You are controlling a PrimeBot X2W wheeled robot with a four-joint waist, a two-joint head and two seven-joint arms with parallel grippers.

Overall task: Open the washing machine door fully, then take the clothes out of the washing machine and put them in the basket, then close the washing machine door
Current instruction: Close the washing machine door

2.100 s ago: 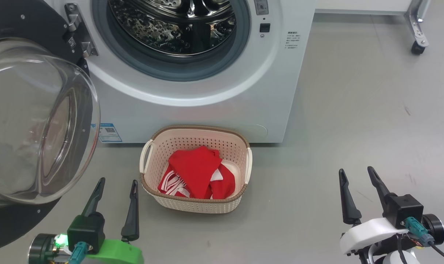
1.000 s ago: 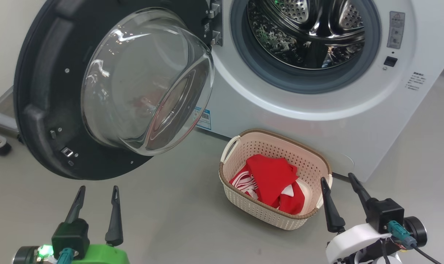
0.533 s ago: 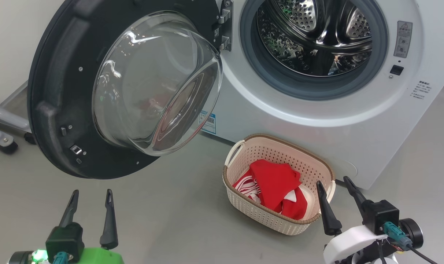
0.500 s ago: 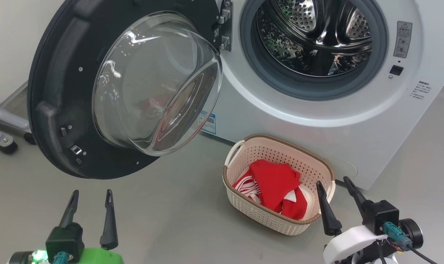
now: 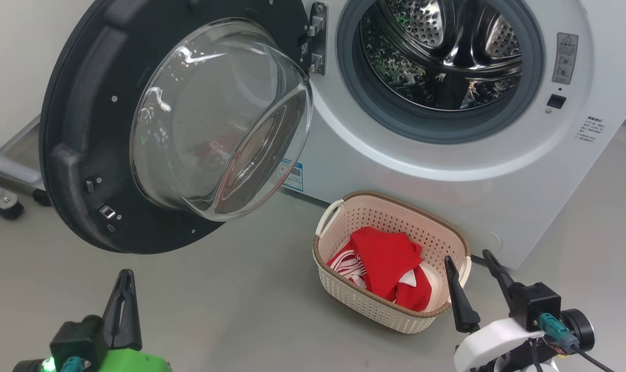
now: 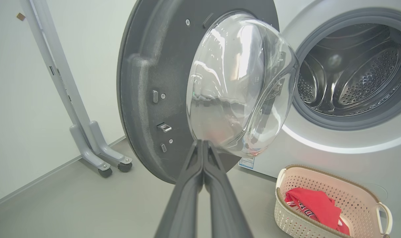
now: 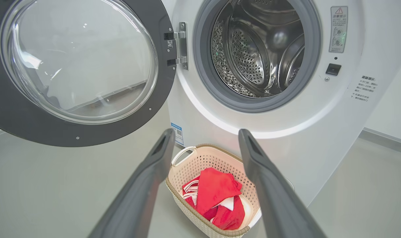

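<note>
The washing machine (image 5: pixel 447 170) stands with its steel drum (image 5: pixel 437 46) bare. Its door (image 5: pixel 80 155) hangs wide open to the left, clear glass bowl (image 5: pixel 220 119) bulging toward me. The red clothes (image 5: pixel 390 268) lie in the cream basket (image 5: pixel 354 299) on the floor before the machine. My left gripper (image 5: pixel 124 276) is low at the left, fingers pressed together on nothing, short of the door. In the left wrist view the left gripper (image 6: pixel 203 143) points at the door (image 6: pixel 147 99) just below the bowl. My right gripper (image 5: pixel 465 258) is open beside the basket's right end.
A grey wheeled frame leg (image 5: pixel 3 199) stands on the floor left of the door, by the white wall (image 6: pixel 28 99). Grey floor (image 5: pixel 230 305) stretches between my grippers and the basket. A blue label (image 5: pixel 293 174) sits low on the machine's front.
My left gripper's fingers have come together from open. The view has hardly shifted since half a second ago; earlier the camera swung left, bringing the whole door into sight.
</note>
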